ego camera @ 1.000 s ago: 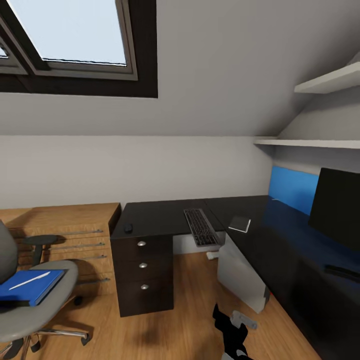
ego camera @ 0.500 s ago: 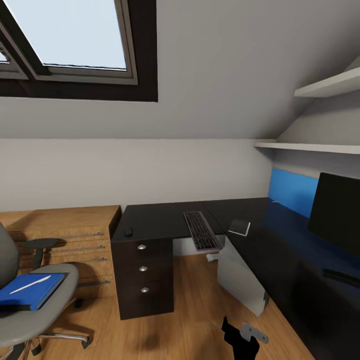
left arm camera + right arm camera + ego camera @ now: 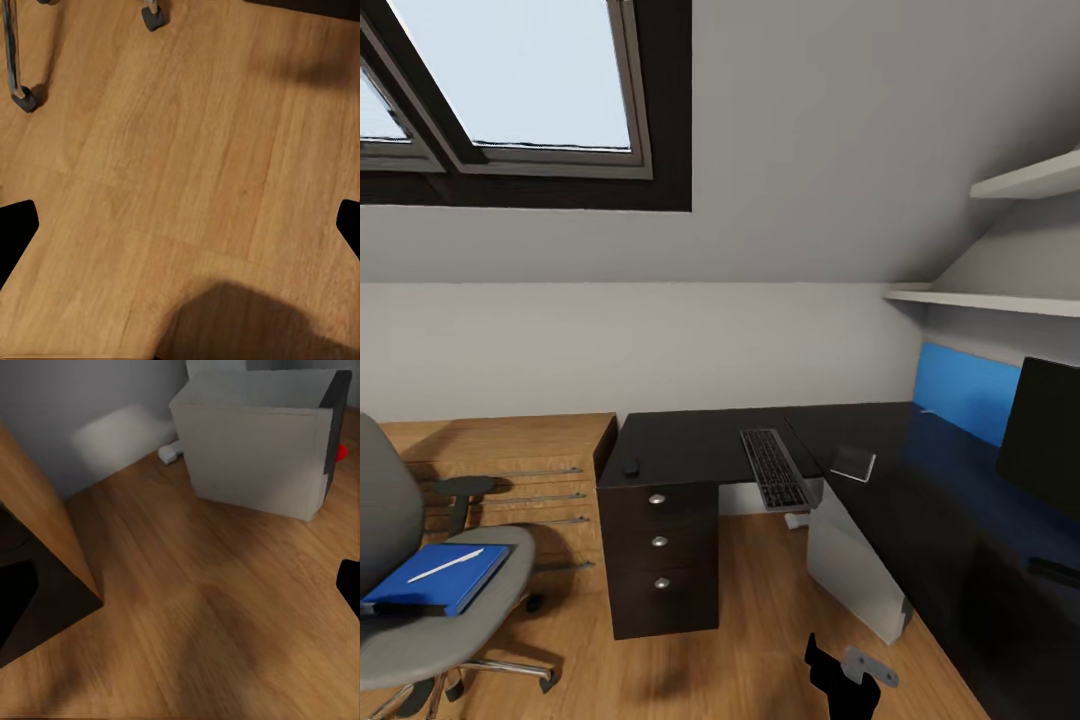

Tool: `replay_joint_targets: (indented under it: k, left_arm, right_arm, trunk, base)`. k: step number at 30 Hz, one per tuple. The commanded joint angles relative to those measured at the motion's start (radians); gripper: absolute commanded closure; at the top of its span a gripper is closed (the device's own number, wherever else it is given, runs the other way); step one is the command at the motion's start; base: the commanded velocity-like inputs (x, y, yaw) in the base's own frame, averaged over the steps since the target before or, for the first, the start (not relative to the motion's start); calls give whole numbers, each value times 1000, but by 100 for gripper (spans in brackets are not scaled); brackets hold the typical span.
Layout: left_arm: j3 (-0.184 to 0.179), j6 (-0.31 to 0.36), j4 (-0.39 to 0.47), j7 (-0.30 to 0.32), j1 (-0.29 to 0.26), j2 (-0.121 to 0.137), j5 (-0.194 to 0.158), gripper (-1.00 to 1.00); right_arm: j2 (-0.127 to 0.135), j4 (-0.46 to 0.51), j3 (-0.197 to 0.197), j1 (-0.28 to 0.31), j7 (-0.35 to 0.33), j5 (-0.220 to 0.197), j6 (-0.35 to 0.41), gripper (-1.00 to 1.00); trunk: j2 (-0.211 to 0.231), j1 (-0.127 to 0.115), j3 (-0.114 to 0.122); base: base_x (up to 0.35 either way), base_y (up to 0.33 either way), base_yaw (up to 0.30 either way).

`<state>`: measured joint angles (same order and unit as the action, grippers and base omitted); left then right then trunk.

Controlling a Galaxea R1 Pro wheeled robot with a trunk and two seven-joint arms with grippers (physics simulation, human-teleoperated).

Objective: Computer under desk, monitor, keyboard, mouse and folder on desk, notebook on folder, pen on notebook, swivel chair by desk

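Note:
The black L-shaped desk (image 3: 690,445) carries the keyboard (image 3: 775,468), the small black mouse (image 3: 630,466) near its left edge, the grey notebook (image 3: 853,462) and, at far right, the monitor (image 3: 1045,435). Beneath the desk stands the grey-white computer (image 3: 855,565), also close ahead of my right gripper (image 3: 180,592), which is open and empty. On the left, the swivel chair (image 3: 455,625) holds the blue folder (image 3: 435,582) with the white pen (image 3: 445,565) lying on it. My left gripper (image 3: 180,225) hangs open over the floor near the chair's casters (image 3: 25,97).
A light wooden drawer cabinet (image 3: 490,470) stands between chair and desk. A blue wall panel (image 3: 965,390) and white shelves (image 3: 1000,300) sit above the desk's right wing. The desk's drawer unit (image 3: 45,585) is beside my right gripper. Wooden floor (image 3: 760,620) lies in front.
The whole picture has shifted rightward, so the camera has turned. My right arm sits lower in the picture than a second ago. Nothing on the desk or chair has moved.

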<state>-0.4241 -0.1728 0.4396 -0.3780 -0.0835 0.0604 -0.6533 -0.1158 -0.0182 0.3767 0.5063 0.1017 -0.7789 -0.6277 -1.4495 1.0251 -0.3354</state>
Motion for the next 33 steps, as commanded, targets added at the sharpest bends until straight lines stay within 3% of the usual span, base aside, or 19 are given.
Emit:
replay_joint_targets:
  k: [1,4,7,11,17,18,20,21,33]
  left_arm:
    - [-8,-5,0,-5,-1,1,-10,-100]
    - [-9,-5,0,-4,-1,0,-9,-100]
    - [-10,-5,-1,-3,-1,0,-6,-100]
    - [-10,-5,-1,-2,-1,-1,-5,-100]
    - [-10,-5,-1,-2,-1,-1,-4,-100]
    - [-16,-125,-2,24,-1,1,-2,-100]
    - [-16,-160,-4,32,-1,1,-3,-100]
    - [-19,-194,-46,41,-1,0,-2,-100]
    - [-19,-198,-53,41,-1,-1,-2,-100]
  right_arm:
    - [1,-1,9,-3,8,15,-2,-100]
    - [7,-1,9,-12,8,48,-2,-100]
    - [17,-3,11,-23,14,166,2,-100]
    - [19,-3,11,-26,16,213,6,-100]
    - [17,-3,11,-26,16,221,5,-100]
    - [20,-3,10,-26,16,219,3,-100]
    - [21,-3,10,-27,16,219,3,-100]
    - [19,-2,10,-26,16,218,7,-100]
    - [16,0,5,-26,18,214,8,-100]
  trunk:
    - [6,-4,2]
    - [27,-15,11]
    - [48,-27,21]
    - [76,-42,33]
    - [111,-61,49]
    - [111,-61,49]
    - [111,-61,49]
    - [111,-61,48]
    - [111,-61,30]
  base:
    - [0,0,63]
    - [0,0,41]
    - [0,0,11]
    - [0,0,3]
    - [0,0,0]
    - [5,0,6]
    - [3,0,43]
    - [0,0,149]
    - [0,0,65]
